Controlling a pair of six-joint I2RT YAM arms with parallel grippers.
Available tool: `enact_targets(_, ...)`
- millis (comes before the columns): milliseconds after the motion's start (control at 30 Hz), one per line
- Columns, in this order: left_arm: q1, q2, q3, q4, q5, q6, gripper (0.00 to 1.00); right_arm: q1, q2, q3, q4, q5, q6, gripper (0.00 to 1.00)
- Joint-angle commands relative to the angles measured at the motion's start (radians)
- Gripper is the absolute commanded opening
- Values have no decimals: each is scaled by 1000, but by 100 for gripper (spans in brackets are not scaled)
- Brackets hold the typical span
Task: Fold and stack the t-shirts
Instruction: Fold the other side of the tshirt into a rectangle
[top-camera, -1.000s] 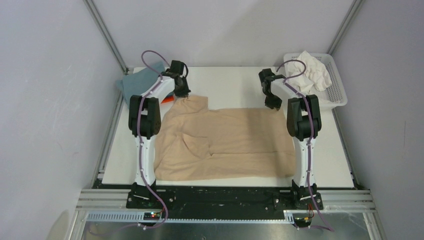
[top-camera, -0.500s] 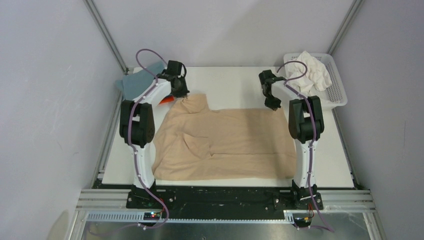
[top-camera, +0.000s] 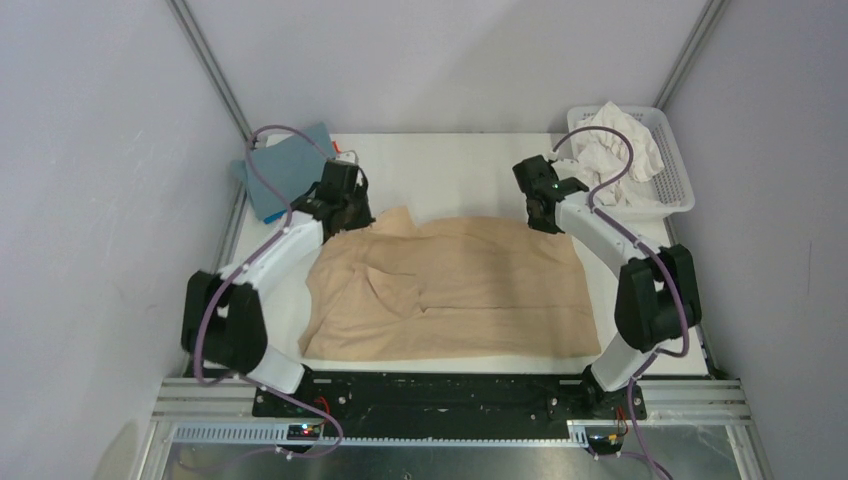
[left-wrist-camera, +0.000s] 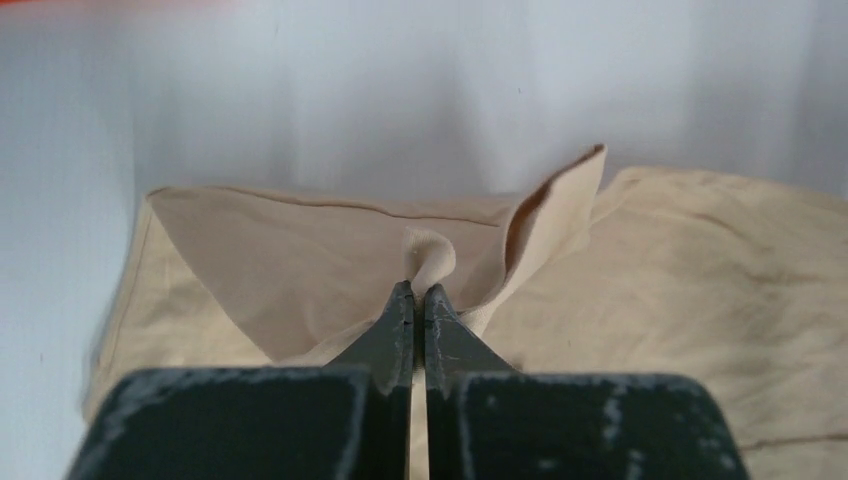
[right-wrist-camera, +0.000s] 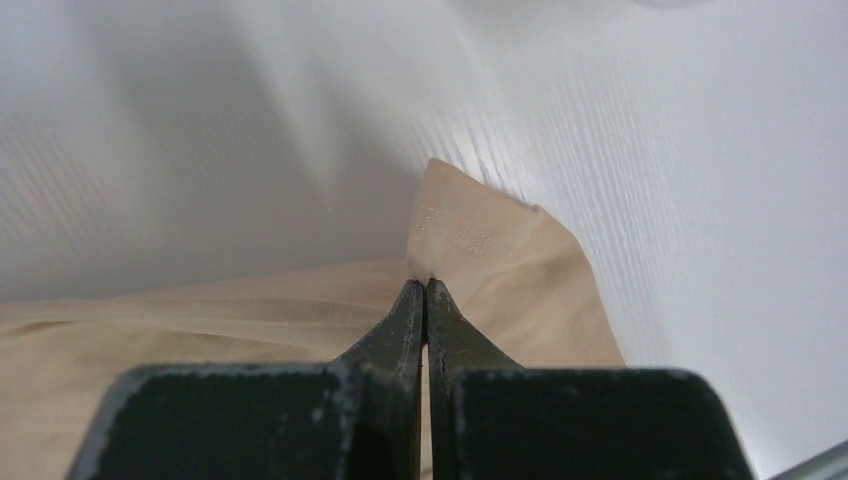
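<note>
The tan shirt (top-camera: 450, 290) lies spread across the bench (top-camera: 450, 165). The left claw (left-wrist-camera: 414, 290) is clenched on its far-left edge, the right claw (right-wrist-camera: 424, 285) on its far-right corner. The first fold looks in hand; next, both should lift evenly and carry that edge nearward.

Colours as found: the tan shirt (top-camera: 470, 290) is plain beige throughout. The grey-blue shirt (top-camera: 285, 165) at the far left corner of the worktop (top-camera: 450, 165) is plain. The worktop is white. The basket (top-camera: 680, 190) is white and slotted, and the white shirt (top-camera: 615, 140) in it is unpatterned.
</note>
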Motion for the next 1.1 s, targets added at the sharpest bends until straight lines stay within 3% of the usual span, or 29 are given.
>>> enact_targets(0, -17, -182, -114, 66, -63, -38, 0, 30, -125, -69, -47, 64, 51, 0)
enact_targets(333, -65, -510, -411, 76, -76, -130, 0, 33, -278, -196, -64, 77, 44, 0)
enact_targets(667, -110, -773, -594, 50, -102, -186, 0, -15, -319, -256, 1, -24, -21, 0)
enact_targets(1067, -135, -832, -753, 17, -45, -295, 0, -18, -343, -366, -24, -7, 27, 3)
